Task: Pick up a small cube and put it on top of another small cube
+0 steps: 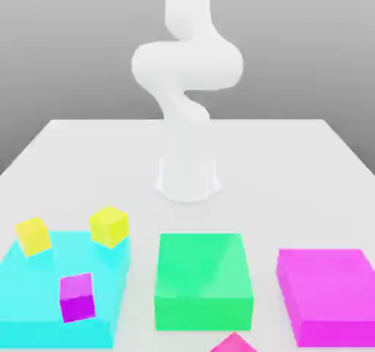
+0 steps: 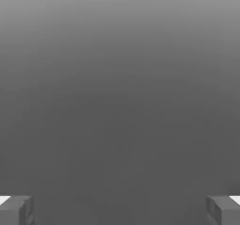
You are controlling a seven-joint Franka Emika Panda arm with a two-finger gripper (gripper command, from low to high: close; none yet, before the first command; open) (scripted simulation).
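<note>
Nothing is stacked yet: the gripper [image 2: 120, 210] stands wide apart and empty, while small yellow cubes [image 1: 109, 226] wait at eight o'clock.

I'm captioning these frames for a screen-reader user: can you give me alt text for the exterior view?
A white robot arm rises from a white table. In front lie a cyan slab, a green block and a magenta block. Two yellow cubes and a purple cube are at the cyan slab; a pink piece shows at the bottom edge.
</note>
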